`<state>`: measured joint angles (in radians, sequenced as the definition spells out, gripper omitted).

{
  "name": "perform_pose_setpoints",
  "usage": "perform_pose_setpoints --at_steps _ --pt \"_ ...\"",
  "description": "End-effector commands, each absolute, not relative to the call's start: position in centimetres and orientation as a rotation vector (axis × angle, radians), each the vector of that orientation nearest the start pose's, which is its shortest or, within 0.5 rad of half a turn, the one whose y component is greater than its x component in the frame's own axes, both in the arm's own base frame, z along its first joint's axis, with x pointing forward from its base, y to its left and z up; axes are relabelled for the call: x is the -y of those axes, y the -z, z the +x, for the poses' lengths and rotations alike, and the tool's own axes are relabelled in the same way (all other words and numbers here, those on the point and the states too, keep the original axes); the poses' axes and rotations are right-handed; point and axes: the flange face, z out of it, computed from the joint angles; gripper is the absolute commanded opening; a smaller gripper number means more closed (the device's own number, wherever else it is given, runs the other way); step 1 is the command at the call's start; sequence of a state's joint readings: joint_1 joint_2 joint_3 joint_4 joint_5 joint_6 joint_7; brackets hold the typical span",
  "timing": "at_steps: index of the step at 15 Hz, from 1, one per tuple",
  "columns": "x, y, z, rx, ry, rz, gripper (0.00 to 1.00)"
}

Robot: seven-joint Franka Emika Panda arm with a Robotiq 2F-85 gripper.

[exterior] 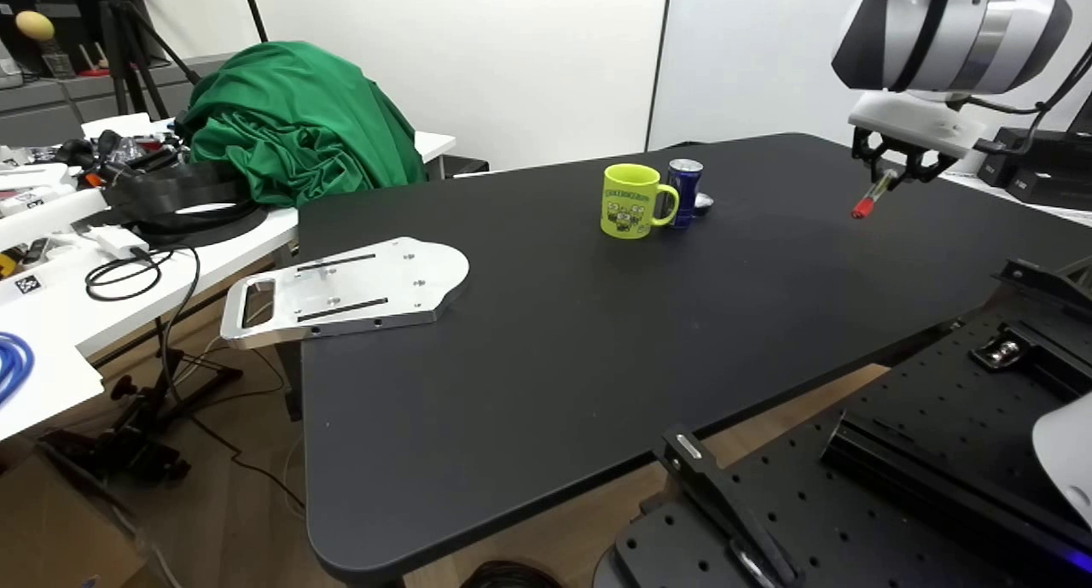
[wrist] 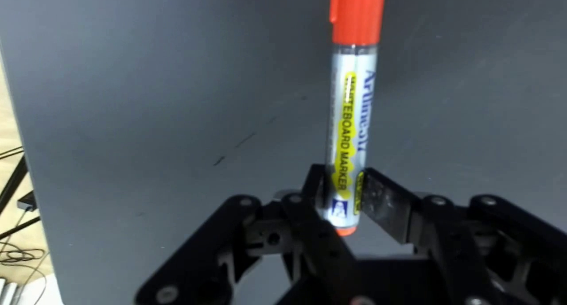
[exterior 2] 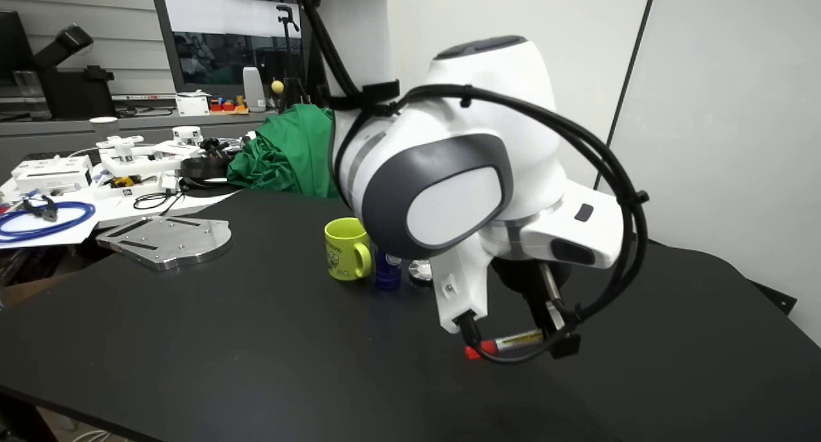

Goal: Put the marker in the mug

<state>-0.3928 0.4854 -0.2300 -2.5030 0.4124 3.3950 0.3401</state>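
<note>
While the gripper (wrist: pixel 344 186) pinches the slim, red-capped marker (wrist: pixel 352 114), matte black tabletop (wrist: pixel 133 119) spreads beneath, straight-edged at 9 o'clock in the wrist view; at the marker's 10 o'clock in an exterior view stands the cylindrical yellow-green mug (exterior 2: pixel 342 255).

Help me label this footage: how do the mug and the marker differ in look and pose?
The mug is wide and yellow-green with a side handle; the marker is slim, with a red cap. The mug stands upright on the table; the marker is held aslant in the pincer. Both carry printing.
</note>
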Motion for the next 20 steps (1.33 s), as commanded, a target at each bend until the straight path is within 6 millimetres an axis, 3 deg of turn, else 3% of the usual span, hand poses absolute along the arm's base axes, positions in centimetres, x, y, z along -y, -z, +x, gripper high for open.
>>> perform_pose_setpoints --at_steps 1,2,6,10,14,20 --pt "28.4 -18.7 37.2 -1.994 0.882 -2.375 0.07" --pt "28.6 -21.2 39.2 -1.975 0.912 -2.348 0.07" --pt "26.1 -27.7 43.8 -1.837 1.104 -2.284 0.07" --pt "22.9 -32.8 46.6 -1.715 1.218 -2.238 0.07" --pt "20.1 -33.3 47.5 -1.681 1.206 -2.235 0.07" --pt "17.0 -31.0 48.7 -1.671 1.155 -2.286 0.07"
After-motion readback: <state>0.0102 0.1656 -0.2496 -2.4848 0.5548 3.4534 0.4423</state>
